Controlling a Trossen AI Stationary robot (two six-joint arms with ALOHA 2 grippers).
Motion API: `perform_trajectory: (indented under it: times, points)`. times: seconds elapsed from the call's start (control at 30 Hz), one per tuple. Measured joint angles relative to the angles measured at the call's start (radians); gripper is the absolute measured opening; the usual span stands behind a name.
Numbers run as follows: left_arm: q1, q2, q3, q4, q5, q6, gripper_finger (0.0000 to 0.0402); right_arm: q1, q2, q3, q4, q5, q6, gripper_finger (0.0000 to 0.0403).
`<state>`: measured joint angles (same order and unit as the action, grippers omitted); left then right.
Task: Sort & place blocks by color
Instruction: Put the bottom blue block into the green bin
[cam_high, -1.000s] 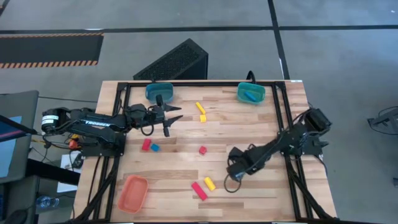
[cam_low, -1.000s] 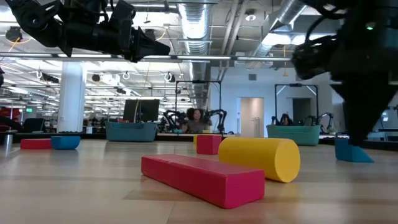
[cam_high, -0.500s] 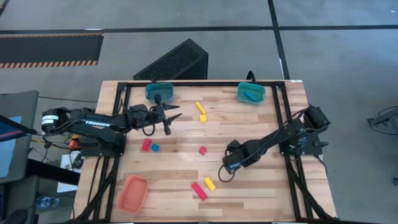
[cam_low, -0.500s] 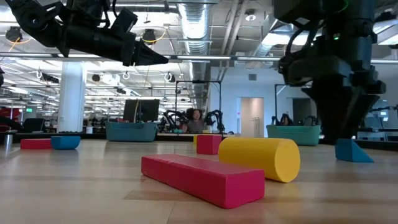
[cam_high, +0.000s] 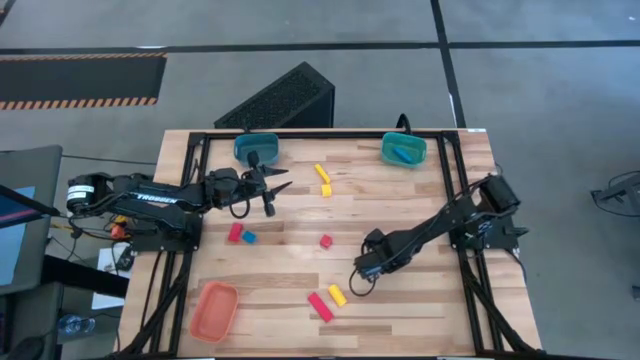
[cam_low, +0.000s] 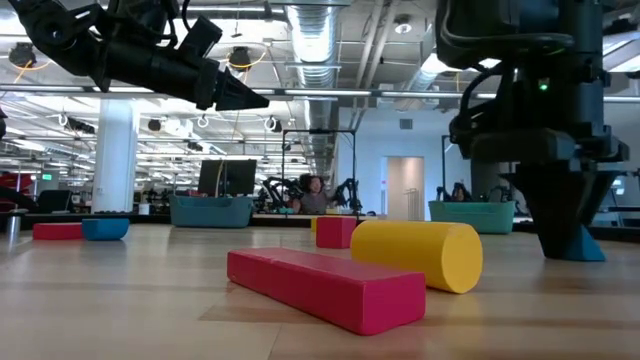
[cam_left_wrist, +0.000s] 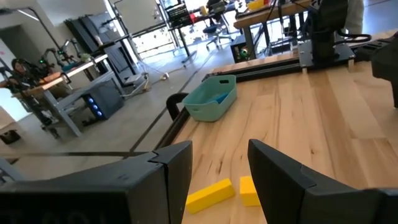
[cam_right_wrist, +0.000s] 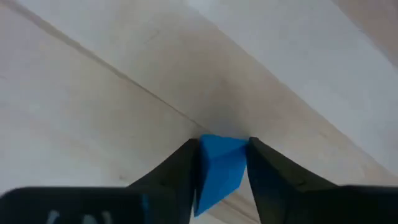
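The right gripper (cam_right_wrist: 221, 165) was down at the wooden table (cam_high: 400, 310), its two dark fingers (cam_right_wrist: 268, 168) pressed against either side of a small blue block (cam_right_wrist: 219, 167), grasping it. In the high view that gripper (cam_high: 356, 276) sat just beside the yellow cylinder (cam_high: 337, 295), on the side toward the right arm's base; the blue block itself was hidden under the gripper there. A red bar (cam_high: 319, 307) lay touching or just beside the yellow cylinder on its other side, and a small red cube (cam_high: 326, 241) lay near it, farther toward the teal trays. The left gripper (cam_high: 272, 188) hung above the table with its fingers apart and nothing between them, near the left teal tray (cam_high: 258, 148), well apart from the yellow cylinder.
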<state>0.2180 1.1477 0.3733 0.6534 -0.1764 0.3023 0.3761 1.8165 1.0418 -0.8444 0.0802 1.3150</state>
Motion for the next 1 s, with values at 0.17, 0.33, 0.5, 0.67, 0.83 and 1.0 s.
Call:
perform_trajectory:
  times: [0.17,0.33,0.5,0.67,0.83,1.0]
  points:
    - [0.0,0.0,0.0,0.009,0.0,0.002,0.0148,-0.005,-0.014,0.003,-0.028,0.001,-0.047,0.0085]
    - [0.0,0.0,0.0,0.036,0.015,0.0,0.0148,-0.027,-0.07,0.041,-0.068,0.155,-0.13,0.0039]
    - [0.0,0.0,0.0,0.041,0.04,-0.018,0.0148,-0.1,-0.148,0.043,-0.095,0.417,-0.277,0.0016]
    - [0.0,0.0,0.0,0.041,0.04,-0.038,0.0148,-0.238,-0.203,0.044,-0.066,0.726,-0.407,0.0002]
    - [0.0,0.0,0.0,0.029,0.032,-0.033,0.0148,-0.416,-0.213,0.044,0.008,0.779,-0.613,0.0002]
    - [0.0,0.0,0.0,0.015,0.031,-0.026,0.0148,-0.596,-0.207,0.026,0.131,0.74,-0.817,0.0002]
